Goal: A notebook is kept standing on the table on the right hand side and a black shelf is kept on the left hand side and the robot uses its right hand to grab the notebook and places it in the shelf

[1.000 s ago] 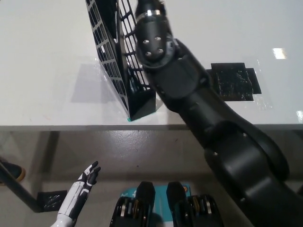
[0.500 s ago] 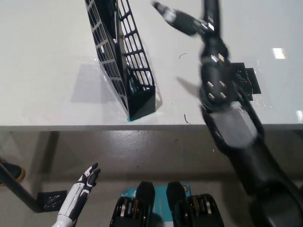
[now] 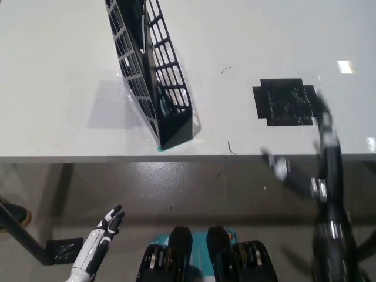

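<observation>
The black mesh shelf [image 3: 154, 76] stands tilted on the white table [image 3: 59, 70], left of centre and close to the front edge. Between its mesh walls at the top stands a dark flat shape, apparently the notebook [image 3: 134, 14], mostly hidden by the mesh. My black right hand [image 3: 324, 147] is a motion-blurred streak at the right, over the table's front edge and well clear of the shelf. Its thumb sticks out to the side and it holds nothing. My white left hand [image 3: 100, 238] rests at the lower left, below the table, fingers apart.
A black square patch [image 3: 285, 101] lies flat on the table at the right, just beside the right hand's tip. The table's front edge [image 3: 176, 157] crosses the picture, with grey floor below it. A dark table leg [image 3: 23, 238] shows at the lower left.
The right arm has swung away from the shelf, to the right and back toward the table's front edge, with nothing in its hand. The shelf and the left hand have stayed put.
</observation>
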### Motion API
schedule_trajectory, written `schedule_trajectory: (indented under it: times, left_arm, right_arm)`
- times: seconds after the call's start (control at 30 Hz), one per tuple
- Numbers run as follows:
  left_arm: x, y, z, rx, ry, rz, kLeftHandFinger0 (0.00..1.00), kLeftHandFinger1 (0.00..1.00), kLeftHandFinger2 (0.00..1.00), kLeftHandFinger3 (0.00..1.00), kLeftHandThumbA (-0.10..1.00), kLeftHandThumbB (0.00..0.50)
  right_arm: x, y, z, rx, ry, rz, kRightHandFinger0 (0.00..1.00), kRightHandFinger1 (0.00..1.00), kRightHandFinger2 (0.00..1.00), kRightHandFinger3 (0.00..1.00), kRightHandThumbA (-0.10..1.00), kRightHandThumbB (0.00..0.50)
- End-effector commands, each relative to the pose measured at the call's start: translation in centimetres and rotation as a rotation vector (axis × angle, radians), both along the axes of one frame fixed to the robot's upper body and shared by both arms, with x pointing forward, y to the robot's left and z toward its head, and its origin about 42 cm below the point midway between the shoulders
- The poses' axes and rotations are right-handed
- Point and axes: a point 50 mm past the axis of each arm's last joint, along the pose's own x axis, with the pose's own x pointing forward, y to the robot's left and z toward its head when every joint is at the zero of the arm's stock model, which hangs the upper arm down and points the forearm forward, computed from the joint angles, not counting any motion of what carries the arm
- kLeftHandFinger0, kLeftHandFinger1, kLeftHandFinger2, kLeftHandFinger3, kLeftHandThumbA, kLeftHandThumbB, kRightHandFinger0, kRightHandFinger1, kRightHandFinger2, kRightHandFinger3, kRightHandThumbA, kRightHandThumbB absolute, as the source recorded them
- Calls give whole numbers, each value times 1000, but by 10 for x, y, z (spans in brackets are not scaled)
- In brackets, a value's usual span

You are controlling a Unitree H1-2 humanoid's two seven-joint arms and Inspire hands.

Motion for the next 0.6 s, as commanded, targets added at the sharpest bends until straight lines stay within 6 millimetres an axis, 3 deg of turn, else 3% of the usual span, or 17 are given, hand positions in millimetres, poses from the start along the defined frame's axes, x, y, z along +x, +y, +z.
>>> schedule_trajectory:
  times: [0.0, 0.13, 0.37, 0.43, 0.57]
  left_arm:
    - [1, 4, 14, -12, -74, 1, 1000, 1000, 1000, 1000, 1000, 117]
    - [2, 3, 12, -13, -87, -8, 1000, 1000, 1000, 1000, 1000, 129]
    - [-2, 1, 8, -24, -103, 0, 1000, 1000, 1000, 1000, 1000, 143]
    - [-2, 2, 7, -26, -102, -2, 1000, 1000, 1000, 1000, 1000, 142]
    - [-1, 1, 8, -18, -102, 4, 1000, 1000, 1000, 1000, 1000, 156]
  right_arm:
    - [-37, 4, -1, 41, -119, 99, 1000, 1000, 1000, 1000, 1000, 177]
    - [-26, -1, -41, 75, 9, 100, 1000, 1000, 1000, 1000, 1000, 231]
    - [-21, -6, -78, 76, 121, 98, 1000, 1000, 1000, 1000, 1000, 219]
    - [-20, -7, -83, 79, 138, 104, 1000, 1000, 1000, 1000, 1000, 232]
    - [-15, -10, -87, 101, 159, 109, 1000, 1000, 1000, 1000, 1000, 207]
